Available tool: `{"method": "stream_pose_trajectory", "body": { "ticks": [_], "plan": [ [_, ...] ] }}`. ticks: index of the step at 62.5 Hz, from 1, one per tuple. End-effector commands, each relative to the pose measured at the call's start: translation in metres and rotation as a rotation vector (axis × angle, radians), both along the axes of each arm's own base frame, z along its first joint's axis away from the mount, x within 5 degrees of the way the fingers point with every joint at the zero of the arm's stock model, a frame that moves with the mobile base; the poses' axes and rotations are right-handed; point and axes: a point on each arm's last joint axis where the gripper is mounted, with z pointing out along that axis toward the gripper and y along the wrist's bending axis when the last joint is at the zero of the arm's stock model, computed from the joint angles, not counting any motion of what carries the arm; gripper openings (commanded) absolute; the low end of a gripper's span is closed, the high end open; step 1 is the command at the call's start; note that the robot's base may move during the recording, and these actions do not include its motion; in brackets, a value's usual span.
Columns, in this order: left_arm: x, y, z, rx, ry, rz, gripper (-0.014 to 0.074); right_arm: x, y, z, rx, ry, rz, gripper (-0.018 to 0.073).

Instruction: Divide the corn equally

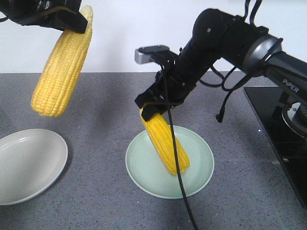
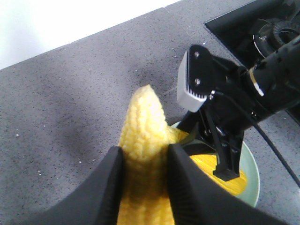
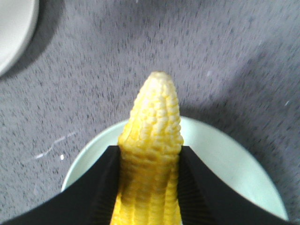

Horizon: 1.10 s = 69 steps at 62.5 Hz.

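Two yellow corn cobs are in view, each held in a gripper. My left gripper (image 1: 72, 21) at the top left is shut on the pale tip of one corn cob (image 1: 61, 69), which hangs high above the table; the left wrist view shows that cob (image 2: 140, 126) between the black fingers (image 2: 110, 187). My right gripper (image 1: 154, 108) is shut on the other corn cob (image 1: 168, 143), which slants down over the pale green plate (image 1: 201, 167). Its lower end is at or just above the plate's surface. In the right wrist view this cob (image 3: 154, 117) sits between the fingers (image 3: 101, 187).
A greyish-white plate (image 1: 29, 165) with nothing on it lies at the left front, also visible in the right wrist view as the white plate (image 3: 14, 28). A black cooktop (image 1: 280, 139) lies along the right side. A cable (image 1: 184, 196) hangs across the green plate. The counter is grey speckled stone.
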Motion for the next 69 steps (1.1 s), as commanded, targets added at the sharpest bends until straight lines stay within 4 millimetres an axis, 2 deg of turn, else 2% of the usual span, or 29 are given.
{"method": "stream_pose_trajectory", "body": {
  "ticks": [1, 13, 35, 41, 49, 57, 69],
  "plan": [
    [-0.014, 0.005, 0.019, -0.035, -0.074, 0.011, -0.0007, -0.014, -0.005, 0.022, 0.022, -0.005, 0.016, 0.0037],
    [-0.012, 0.008, 0.018, 0.004, -0.086, 0.033, -0.0007, -0.014, -0.005, 0.022, 0.02, -0.007, 0.017, 0.0112],
    [-0.005, 0.025, 0.016, 0.138, -0.116, 0.174, -0.0007, -0.013, -0.006, 0.022, 0.006, -0.003, -0.006, 0.0526],
    [-0.004, 0.029, 0.015, 0.169, -0.123, 0.219, -0.0007, -0.013, -0.006, 0.022, 0.007, 0.0, -0.012, 0.0572],
    [-0.001, 0.034, 0.012, 0.208, -0.122, 0.262, -0.0007, -0.013, -0.007, 0.022, 0.009, 0.008, -0.027, 0.0573],
    [0.007, 0.038, -0.013, 0.305, -0.058, 0.283, -0.0007, -0.014, -0.007, 0.024, 0.012, 0.005, -0.032, 0.0559],
    [0.02, 0.045, -0.075, 0.475, 0.09, 0.319, -0.0007, -0.023, -0.012, 0.045, 0.03, -0.043, -0.031, 0.0543]
  ]
}}
